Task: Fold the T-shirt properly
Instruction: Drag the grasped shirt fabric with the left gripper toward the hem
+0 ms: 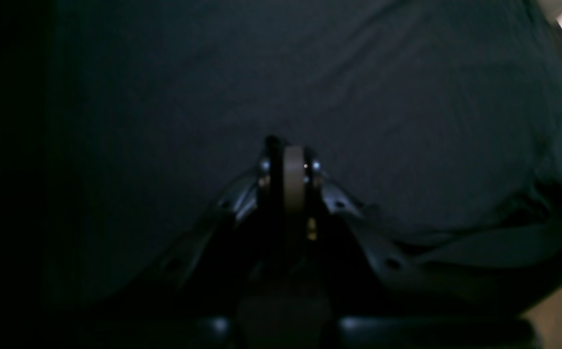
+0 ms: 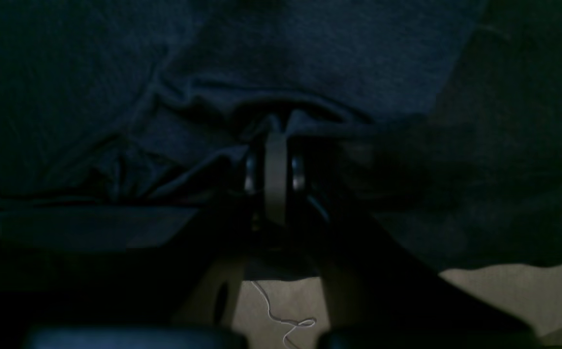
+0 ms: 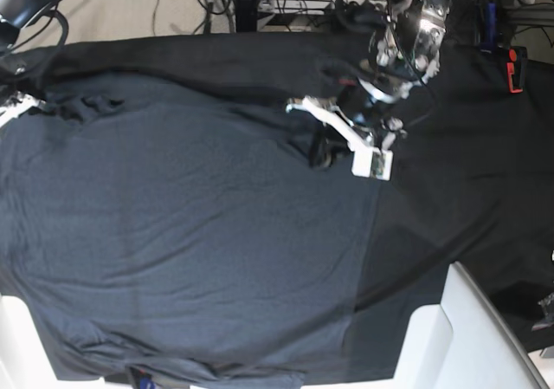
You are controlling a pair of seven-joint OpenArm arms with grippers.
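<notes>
You won't find any readable text, label, brand or number in these views. The T-shirt [image 3: 190, 224] shows no print you can make out, and both wrist views are too dark.

The T-shirt [image 3: 190, 224] is matt charcoal knit, soft and wrinkled, lying on a smoother matt black table cloth [image 3: 467, 190]. Above the shirt's far edge, the left gripper [image 3: 322, 151] shows glossy metal screws and white plastic.
</notes>
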